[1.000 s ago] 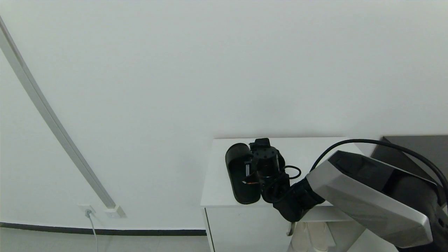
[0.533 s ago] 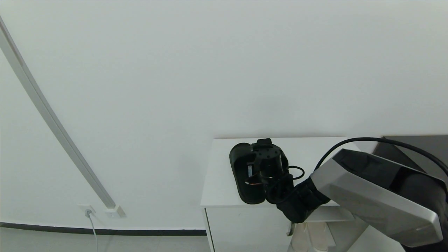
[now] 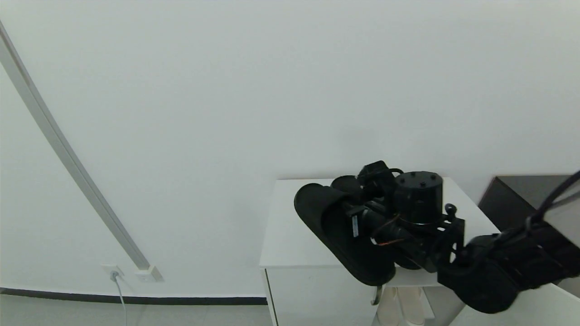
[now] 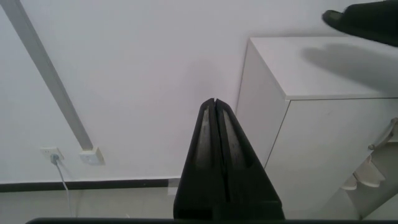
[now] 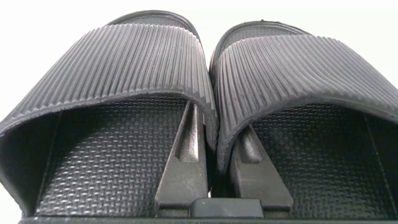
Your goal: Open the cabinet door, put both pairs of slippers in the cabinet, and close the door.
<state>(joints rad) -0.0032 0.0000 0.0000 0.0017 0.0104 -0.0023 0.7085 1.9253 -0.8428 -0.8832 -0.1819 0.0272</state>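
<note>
Hoisting the black slippers point(image 3: 331, 217) off the cabinet point(image 3: 290, 235), the right gripper point(image 5: 219, 158) clamps both inner walls (left gripper point(image 4: 214, 124) pressed together, empty); shelving them likely comes next.

A white wall point(image 3: 226, 90) is filling the background. A grey cable channel point(image 3: 68, 158) is slanting from ten o'clock down toward eight o'clock, ending just beside a socket point(image 3: 112, 271). A pale cord point(image 3: 121, 299) is hanging from it, crossing a black skirting strip point(image 3: 181, 300) at seven o'clock. A dark block point(image 3: 521, 194) is sitting at four o'clock.
</note>
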